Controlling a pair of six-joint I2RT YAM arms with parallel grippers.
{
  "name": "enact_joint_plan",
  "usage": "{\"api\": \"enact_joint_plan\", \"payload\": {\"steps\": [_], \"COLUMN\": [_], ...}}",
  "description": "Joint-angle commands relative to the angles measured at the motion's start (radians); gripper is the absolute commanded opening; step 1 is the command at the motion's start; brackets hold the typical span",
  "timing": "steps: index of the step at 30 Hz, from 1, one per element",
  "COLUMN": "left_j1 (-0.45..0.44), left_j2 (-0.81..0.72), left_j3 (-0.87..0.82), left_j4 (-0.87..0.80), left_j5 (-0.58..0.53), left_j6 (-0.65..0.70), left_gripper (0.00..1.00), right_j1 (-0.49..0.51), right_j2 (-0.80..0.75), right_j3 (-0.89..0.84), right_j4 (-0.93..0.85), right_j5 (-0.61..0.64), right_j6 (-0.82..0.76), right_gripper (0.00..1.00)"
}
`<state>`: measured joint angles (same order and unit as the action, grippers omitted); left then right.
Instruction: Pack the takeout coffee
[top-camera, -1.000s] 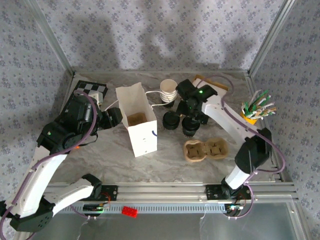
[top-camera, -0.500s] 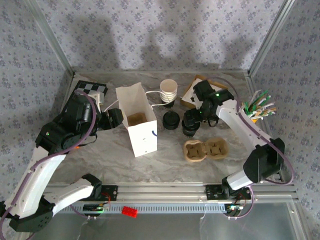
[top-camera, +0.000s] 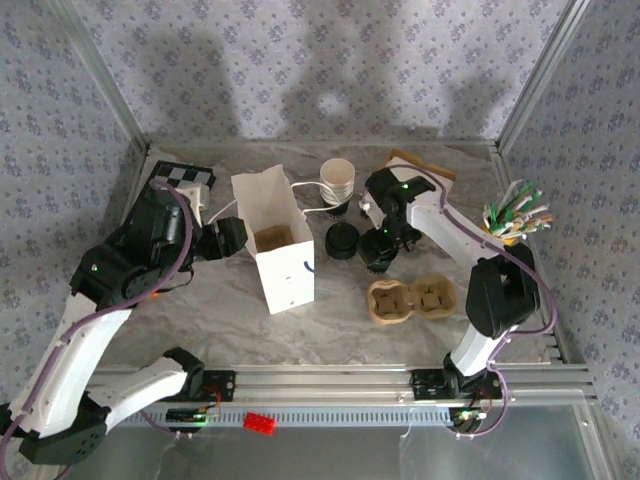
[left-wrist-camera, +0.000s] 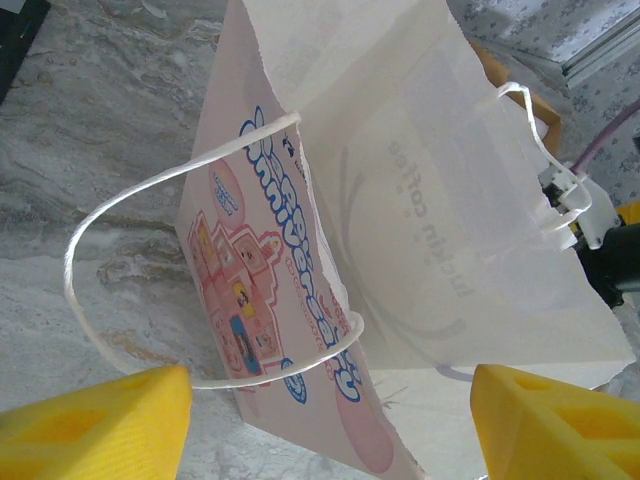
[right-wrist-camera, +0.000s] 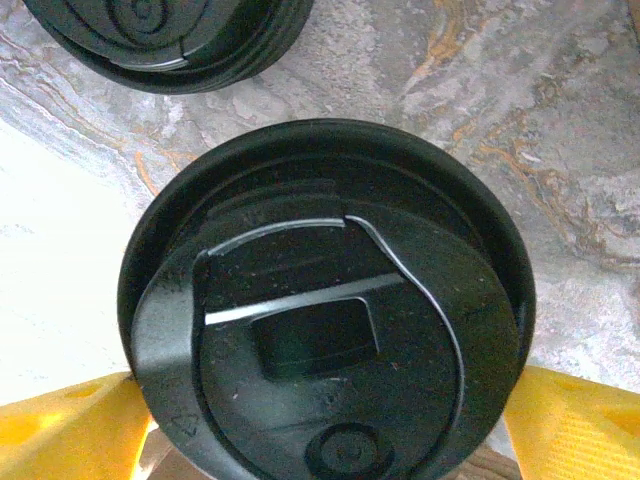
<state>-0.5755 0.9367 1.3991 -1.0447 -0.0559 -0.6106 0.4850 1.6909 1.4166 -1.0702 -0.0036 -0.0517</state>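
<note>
The white paper bag (top-camera: 285, 272) is standing upright and open-topped left of the table's (top-camera: 225, 315) middle, with a brown cardboard insert (top-camera: 271, 238) sitting down inside it. The left gripper (top-camera: 232, 238) is hovering just beside the bag's left wall. In the left wrist view its yellow fingers (left-wrist-camera: 95, 420) are standing spread wide, with the bag's printed face and one string handle (left-wrist-camera: 120, 250) lying ahead of the gap (nothing is being pinched). The right gripper (top-camera: 386, 240) is hanging over a black-lidded cup (right-wrist-camera: 320, 340) to the right of the bag. Its fingers (right-wrist-camera: 575, 425) are sitting apart on either side of the lid's rim, very close to it, and I cannot tell whether they are pressing on it. A second lidded cup (top-camera: 342, 241) is standing just beside the first, between it and the bag, leaving a narrow strip of bare marble along the bag's right wall. An open paper cup (top-camera: 338, 178) is standing behind them near the back edge. A two-well cardboard tray (top-camera: 411, 300) is lying just in front of the lidded cups. A holder of stirrers (top-camera: 512, 218) is standing by the right edge, well apart from the cups. The widest bare stretch of table is lying in front of the bag and left of the tray, running to the near rail.
</note>
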Motion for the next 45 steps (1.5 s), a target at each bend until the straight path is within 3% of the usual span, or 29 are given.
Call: {"api": "enact_joint_plan", "payload": {"steps": [1,12,16,19,25,37,45], "left_j1": [0.008,0.011,0.011,0.011,0.010,0.012,0.012], "left_j2": [-0.010,0.000,0.001,0.000,0.003,0.002,0.006], "left_j3": [0.026,0.041,0.041,0.043,0.045,0.046,0.041], "left_j4": [-0.001,-0.011,-0.011,-0.015,-0.020,-0.020,-0.019], "left_j5": [0.013,0.003,0.005,0.005,0.004,-0.001,-0.002], "left_j6": [0.020,0.028,0.026,0.025,0.023,0.023,0.023], "left_gripper": [0.75,0.76,0.77,0.77,0.77,0.78,0.78], "right_j1": [0.008,0.022,0.020,0.030,0.037,0.040,0.061], "right_j2": [0.015,-0.004,0.015,0.010,-0.002,0.039,0.018], "right_j3": [0.037,0.068,0.045,0.052,0.077,0.094,0.102], "right_j4": [-0.011,-0.032,-0.033,-0.027,-0.063,-0.063,-0.067], "right_j5": [0.013,0.052,0.016,0.078,0.084,0.081,0.133], "right_j6": [-0.025,0.009,0.013,0.021,0.033,0.029,0.217], "right_gripper": [0.89,0.99,0.97,0.97,0.98,0.85,0.79]}}
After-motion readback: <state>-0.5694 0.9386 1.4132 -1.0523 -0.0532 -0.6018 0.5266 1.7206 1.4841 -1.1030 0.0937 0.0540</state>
